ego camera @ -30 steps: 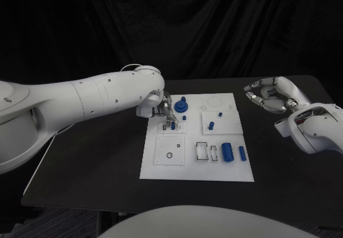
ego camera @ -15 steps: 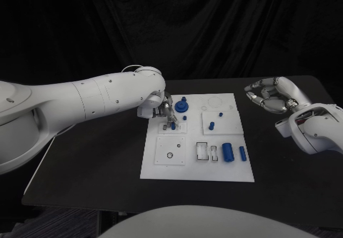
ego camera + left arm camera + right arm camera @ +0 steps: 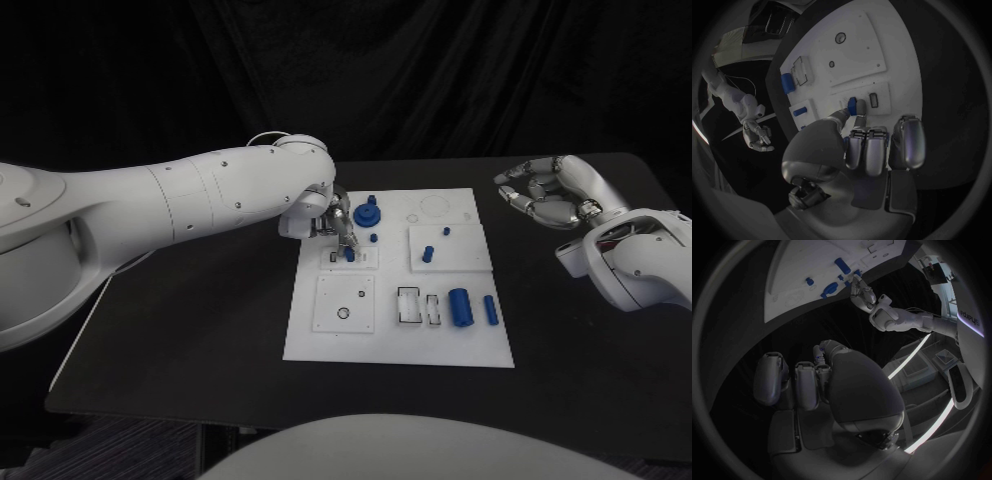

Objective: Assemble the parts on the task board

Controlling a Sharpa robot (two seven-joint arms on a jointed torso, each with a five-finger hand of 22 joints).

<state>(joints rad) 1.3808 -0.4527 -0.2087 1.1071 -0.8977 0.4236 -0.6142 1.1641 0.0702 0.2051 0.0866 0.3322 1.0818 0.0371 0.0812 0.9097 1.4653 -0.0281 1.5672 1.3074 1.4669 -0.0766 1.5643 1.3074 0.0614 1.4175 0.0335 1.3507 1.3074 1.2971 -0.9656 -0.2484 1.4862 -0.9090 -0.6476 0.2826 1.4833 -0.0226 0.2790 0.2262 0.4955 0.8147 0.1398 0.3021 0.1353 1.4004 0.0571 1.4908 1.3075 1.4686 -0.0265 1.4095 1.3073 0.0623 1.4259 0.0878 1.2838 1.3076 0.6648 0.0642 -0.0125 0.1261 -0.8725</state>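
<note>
Black cloth hangs behind a black desk [image 3: 188,330], and the white board [image 3: 397,345] lies flat in the middle of it.

Over the board's upper left part, the left robot hand [image 3: 335,222] reaches down. In the left wrist view a fingertip [image 3: 859,107] and the thumb meet on a small blue peg [image 3: 852,105], which stands on a raised oblong plate beside a small dark rectangular slot [image 3: 874,100]. The left robot hand pinches that peg; its other fingers are curled back toward the palm.

Just to the right of that hand sits a blue gear-like part [image 3: 366,213] with a small knob above it. A short blue peg [image 3: 427,253] and a smaller one [image 3: 444,231] stand on the square plate to the right. Near the board's lower right lie a thick blue cylinder [image 3: 459,305] and a thinner one [image 3: 489,309], side by side but apart, next to two outlined rectangular recesses [image 3: 408,305].

Well away from the board, the right robot hand [image 3: 541,193] hangs above the desk's far right side, fingers curled in on nothing.
</note>
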